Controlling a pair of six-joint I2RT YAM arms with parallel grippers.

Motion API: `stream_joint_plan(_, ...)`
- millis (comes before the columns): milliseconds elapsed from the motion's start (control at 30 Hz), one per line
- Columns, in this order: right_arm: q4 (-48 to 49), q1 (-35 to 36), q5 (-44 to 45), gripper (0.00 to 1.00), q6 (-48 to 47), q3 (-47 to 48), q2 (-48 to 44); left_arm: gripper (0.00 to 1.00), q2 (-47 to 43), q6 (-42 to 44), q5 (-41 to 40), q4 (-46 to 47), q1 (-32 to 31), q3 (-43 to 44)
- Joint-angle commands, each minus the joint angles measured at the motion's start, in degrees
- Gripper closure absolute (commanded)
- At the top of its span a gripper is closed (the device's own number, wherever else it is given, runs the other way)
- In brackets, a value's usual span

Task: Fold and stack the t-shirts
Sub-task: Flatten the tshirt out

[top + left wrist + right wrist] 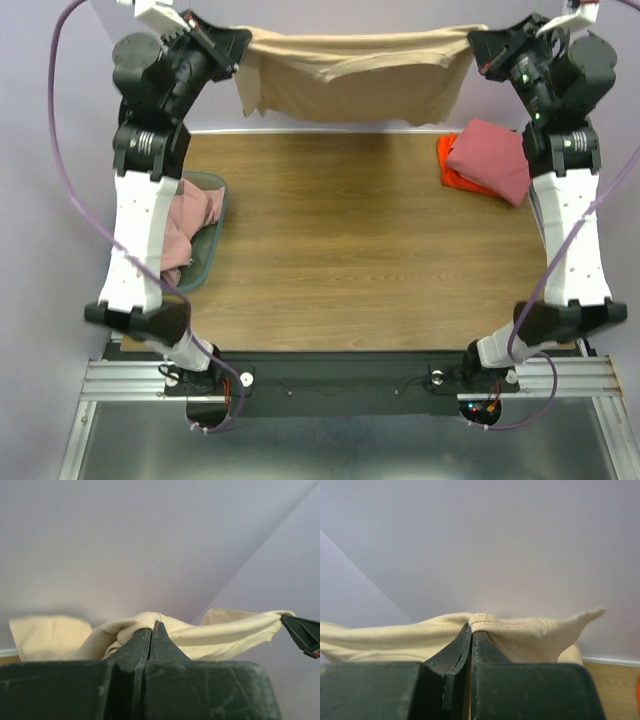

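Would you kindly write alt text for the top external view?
Left gripper and right gripper hold a tan t-shirt stretched between them above the table's far edge. A salmon-red shirt lies on an orange shirt at right; a pink shirt fills the teal bin at left.

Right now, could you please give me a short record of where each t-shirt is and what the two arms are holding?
tan t-shirt: hanging spread between both arms, over the far edge of the table
left fingers: shut on one end of the tan t-shirt
right fingers: shut on its other end
salmon-red t-shirt: folded, far right of the table, lying on the orange one
orange t-shirt: underneath, only an edge showing
dusty pink t-shirt: crumpled in the teal bin, left side
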Motion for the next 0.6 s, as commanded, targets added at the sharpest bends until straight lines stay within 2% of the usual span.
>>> stream_joint_plan(0,2.4,0.0,1.6,1.0,-2.4,-16.5,-8.6,1.0,-12.5,1.9,1.9,10.0,-0.1,-24.7)
stream_joint_plan(67,2.4,0.0,1.6,1.0,-4.2,-24.4,-12.3,1.0,-19.8,0.5,1.7,15.7,-0.5,-38.4)
stream_joint_plan(100,2.4,0.1,1.7,1.0,-4.6,-29.4,-14.6,1.0,-21.8,-0.8,1.7,17.3,-0.6,-51.5)
stream_joint_plan(133,2.4,0.0,1.8,1.0,-4.9,-38.6,-18.9,1.0,-25.5,-2.2,0.6,18.7,-1.0,-58.0)
stream_joint_plan(167,2.4,0.0,2.1,0.99,-4.7,-44.0,-21.6,1.0,-27.3,-3.3,-0.5,20.8,-2.1,-69.7)
stream_joint_plan(300,0.5,0.0,5.4,0.94,1.0,-64.4,-31.2,1.0,-34.6,-11.0,-6.3,24.0,-7.8,-91.4)
stream_joint_plan(333,0.0,0.0,6.3,0.94,4.2,-73.2,-35.2,1.0,-35.5,-13.3,-6.7,24.1,-9.2,-94.6)
stream_joint_plan(367,0.0,0.0,5.8,0.92,6.8,-76.9,-35.2,1.0,-36.5,-14.3,-7.2,24.2,-10.7,-96.9)
stream_joint_plan(400,-0.3,0.0,3.5,0.89,10.1,-80.9,-38.9,0.95,-37.6,-15.8,-8.0,23.1,-13.4,-100.9)
stream_joint_plan(433,-1.1,0.0,2.6,0.84,12.1,-83.9,-40.3,0.86,-38.4,-17.0,-8.2,22.2,-14.4,-102.0)
stream_joint_plan(467,-2.9,0.1,0.2,0.81,14.4,-89.3,-42.7,0.49,-40.2,-18.3,-7.5,21.0,-15.6,-103.8)
stream_joint_plan(500,-2.9,0.0,-0.6,0.73,14.9,-90.8,-43.5,0.34,-41.3,-19.4,-8.4,19.0,-16.5,-104.1)
stream_joint_plan(533,-5.8,0.0,-0.8,0.45,14.7,-91.1,-43.9,0.15,-43.7,-20.1,-10.6,16.9,-18.4,-104.3)
stream_joint_plan(567,-7.9,-0.1,-0.4,0.35,14.0,-90.7,-44.0,0.03,-45.0,-20.4,-11.5,15.2,-18.9,-104.6)
